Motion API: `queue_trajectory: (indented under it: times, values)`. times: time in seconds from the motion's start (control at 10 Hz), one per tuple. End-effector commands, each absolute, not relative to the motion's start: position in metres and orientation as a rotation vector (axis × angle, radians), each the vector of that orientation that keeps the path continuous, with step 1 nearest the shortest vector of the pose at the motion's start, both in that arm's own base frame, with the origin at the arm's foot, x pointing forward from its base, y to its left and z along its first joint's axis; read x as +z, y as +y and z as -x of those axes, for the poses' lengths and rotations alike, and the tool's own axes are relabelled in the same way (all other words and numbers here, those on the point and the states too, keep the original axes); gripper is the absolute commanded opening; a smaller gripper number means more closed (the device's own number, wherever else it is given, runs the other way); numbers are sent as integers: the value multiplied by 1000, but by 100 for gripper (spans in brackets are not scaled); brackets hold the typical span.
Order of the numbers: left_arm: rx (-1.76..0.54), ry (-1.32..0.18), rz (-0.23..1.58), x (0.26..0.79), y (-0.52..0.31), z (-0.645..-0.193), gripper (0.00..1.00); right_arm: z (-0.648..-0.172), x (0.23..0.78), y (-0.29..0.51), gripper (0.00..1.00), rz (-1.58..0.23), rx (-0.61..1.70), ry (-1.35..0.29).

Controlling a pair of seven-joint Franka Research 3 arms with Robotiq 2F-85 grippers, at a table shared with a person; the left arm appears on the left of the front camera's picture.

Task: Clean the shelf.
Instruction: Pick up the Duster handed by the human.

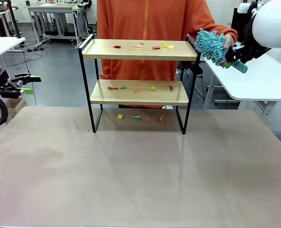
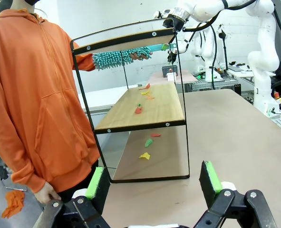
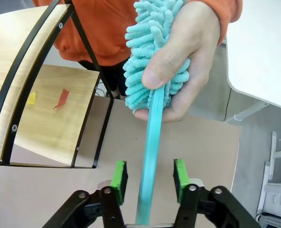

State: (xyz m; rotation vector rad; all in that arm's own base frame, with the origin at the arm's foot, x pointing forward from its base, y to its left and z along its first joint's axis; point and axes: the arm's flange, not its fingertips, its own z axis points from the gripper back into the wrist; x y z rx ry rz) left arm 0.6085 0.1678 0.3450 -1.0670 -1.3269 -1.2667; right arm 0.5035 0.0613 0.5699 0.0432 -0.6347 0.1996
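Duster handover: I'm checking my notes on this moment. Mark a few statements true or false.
1. The person's hand grips the duster by its fluffy head. True.
2. The right gripper is clamped tight on the handle. False: the handle runs between its pads with a gap on each side.
3. Paper scraps lie on both boards of the shelf and on the table beneath. True.
4. The left gripper holds a cloth. False: it is open and empty.
5. The duster rests on the top board. False: it is in the air beside the shelf.
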Motion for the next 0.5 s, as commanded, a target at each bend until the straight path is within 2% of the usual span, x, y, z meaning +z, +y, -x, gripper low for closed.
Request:
queue_trajectory:
  times: [0.0,0.4]
  values:
    - [-1276,-1315,1067,348,165,-606,100,-502,581,63,0,-26,166,-622]
    - [-1276,-1315,1067,348,165,-606,100,-499,582,62,0,3,111,-584]
